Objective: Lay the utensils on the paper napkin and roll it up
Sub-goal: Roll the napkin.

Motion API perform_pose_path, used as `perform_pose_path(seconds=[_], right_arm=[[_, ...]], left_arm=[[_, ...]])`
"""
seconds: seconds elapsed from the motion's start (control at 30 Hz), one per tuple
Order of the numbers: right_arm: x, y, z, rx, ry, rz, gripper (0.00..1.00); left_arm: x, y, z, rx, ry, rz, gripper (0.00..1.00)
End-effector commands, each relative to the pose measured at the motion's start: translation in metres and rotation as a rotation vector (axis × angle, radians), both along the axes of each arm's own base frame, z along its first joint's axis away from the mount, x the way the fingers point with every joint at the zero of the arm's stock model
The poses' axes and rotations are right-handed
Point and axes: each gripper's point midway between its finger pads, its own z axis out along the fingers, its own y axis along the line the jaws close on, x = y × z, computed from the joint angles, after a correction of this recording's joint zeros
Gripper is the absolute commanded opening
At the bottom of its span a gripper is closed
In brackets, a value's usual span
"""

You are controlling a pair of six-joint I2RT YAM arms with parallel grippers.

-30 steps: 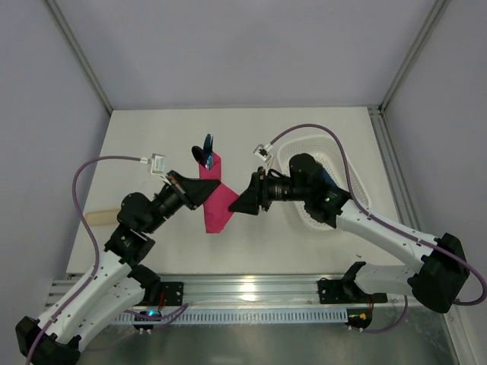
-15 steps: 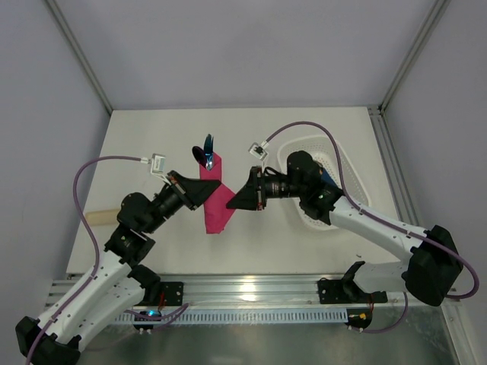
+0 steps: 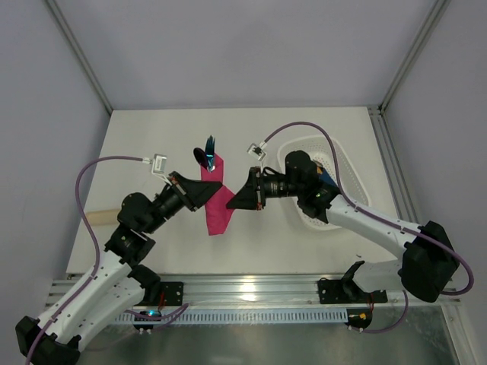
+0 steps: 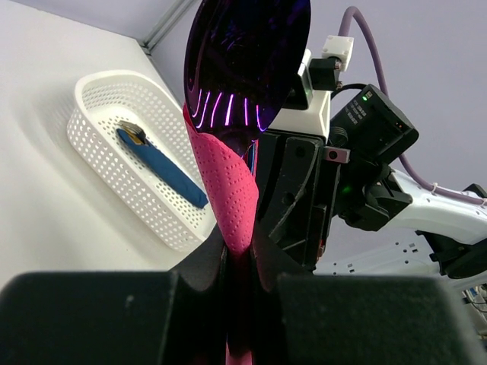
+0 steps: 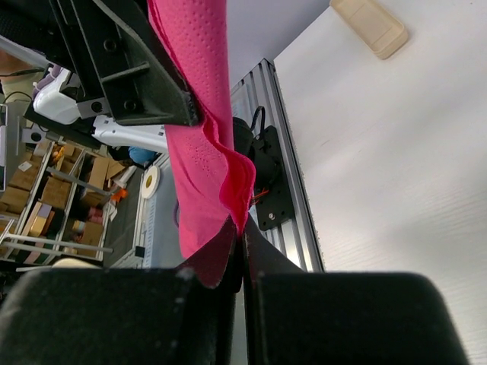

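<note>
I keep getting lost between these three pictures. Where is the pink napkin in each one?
Top external: pink napkin mid-picture, a slanted strip.
Left wrist: centre, rising from the bottom edge to the purple spoon head.
Right wrist: left of centre, down from the top.
Shared landmark: white basket, right in top external, left in left wrist.

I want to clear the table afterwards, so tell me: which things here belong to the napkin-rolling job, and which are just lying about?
Belongs to the job:
- paper napkin, rolled
- utensils, sticking out of the roll
- left gripper and right gripper, both pinching the napkin

Just lying about:
- white basket
- blue strip inside it
- beige stick
</note>
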Motion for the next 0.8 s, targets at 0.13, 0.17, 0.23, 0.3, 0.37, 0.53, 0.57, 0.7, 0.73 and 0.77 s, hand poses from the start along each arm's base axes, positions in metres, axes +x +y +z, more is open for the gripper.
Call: perform_pose_path(seconds=[0.13,0.17,0.23,0.3,0.37,0.53,0.57,0.7,0.73,0.77], right_arm=[[0.019,0.01,-0.003,-0.011,-0.026,-0.011,0.04],[0.019,0.011,-0.003,-0.013,-0.022,-0.011,0.04],[0.021,0.012,0.001,-0.007,-0.027,-0.008,0.04],[0.023,0.014,0.002,-0.005,-0.022,-0.009,0.04],[0.024,0.016,0.0,-0.011,-0.014,-0.014,0.07],[0.022,0.019,0.0,-0.014,-0.005,-0.024,0.14],[0.018,0.022,0.002,-0.011,-0.007,-0.015,0.15],[0.014,0.025,0.006,-0.02,-0.026,-0.04,0.23],[0.012,0.022,0.008,-0.025,-0.032,-0.048,0.24],[0.013,0.02,0.009,-0.028,-0.038,-0.061,0.26]], left_arm=[[-0.017,0.002,0.058,-0.135,-0.134,-0.047,0.0],[-0.016,0.002,0.059,-0.138,-0.134,-0.048,0.0],[-0.016,0.001,0.057,-0.142,-0.13,-0.05,0.0],[-0.016,0.001,0.057,-0.145,-0.129,-0.052,0.0],[-0.016,0.001,0.058,-0.147,-0.131,-0.051,0.0],[-0.015,0.002,0.056,-0.151,-0.13,-0.041,0.0],[-0.014,0.002,0.056,-0.152,-0.128,-0.038,0.0],[-0.012,0.003,0.054,-0.152,-0.127,-0.032,0.0],[-0.012,0.003,0.053,-0.148,-0.124,-0.03,0.0],[-0.012,0.004,0.054,-0.148,-0.127,-0.025,0.0]])
